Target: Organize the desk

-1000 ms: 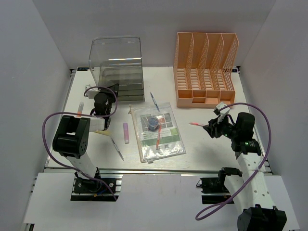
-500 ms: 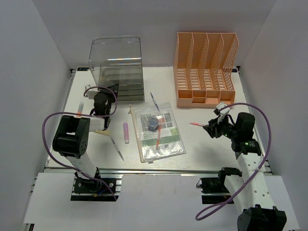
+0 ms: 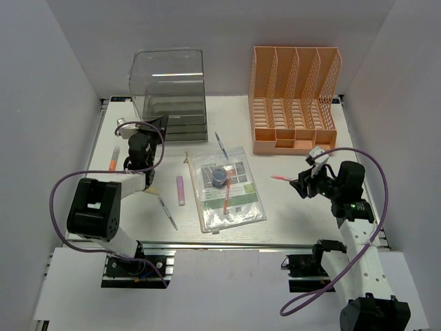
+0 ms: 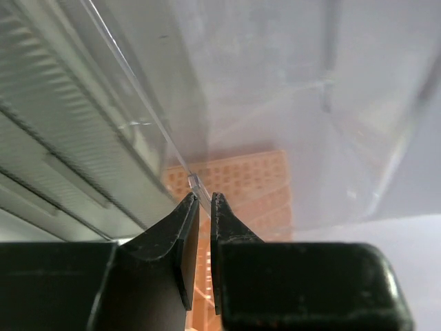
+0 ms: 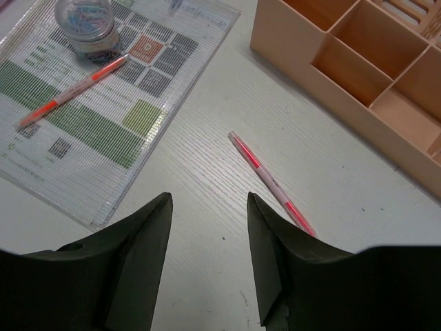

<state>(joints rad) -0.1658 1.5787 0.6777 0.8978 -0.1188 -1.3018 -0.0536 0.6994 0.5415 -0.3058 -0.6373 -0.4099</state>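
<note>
The white desk (image 3: 289, 221) holds scattered stationery. My left gripper (image 3: 140, 143) is at the front left corner of the clear drawer box (image 3: 169, 89). In the left wrist view my left gripper (image 4: 204, 198) is shut on a thin clear edge of the box (image 4: 141, 114), pinched between the tips. My right gripper (image 3: 301, 185) hovers open over the desk's right side. In the right wrist view the right gripper (image 5: 208, 198) has bare desk between its fingers, and a pink-red pen (image 5: 269, 181) lies just beyond its right fingertip, untouched.
The orange file rack (image 3: 294, 96) stands at the back right. A mesh pouch (image 3: 227, 186) at centre carries a jar of clips (image 5: 84, 21) and an orange pen (image 5: 72, 92). A purple stick (image 3: 180, 189), a pen (image 3: 167, 212), a blue pen (image 3: 220, 145) and an orange marker (image 3: 111, 157) lie nearby.
My left gripper closed on the clear box's edge and rose a little; the box shifted and now stands squarer. The right arm has stayed where it was.
</note>
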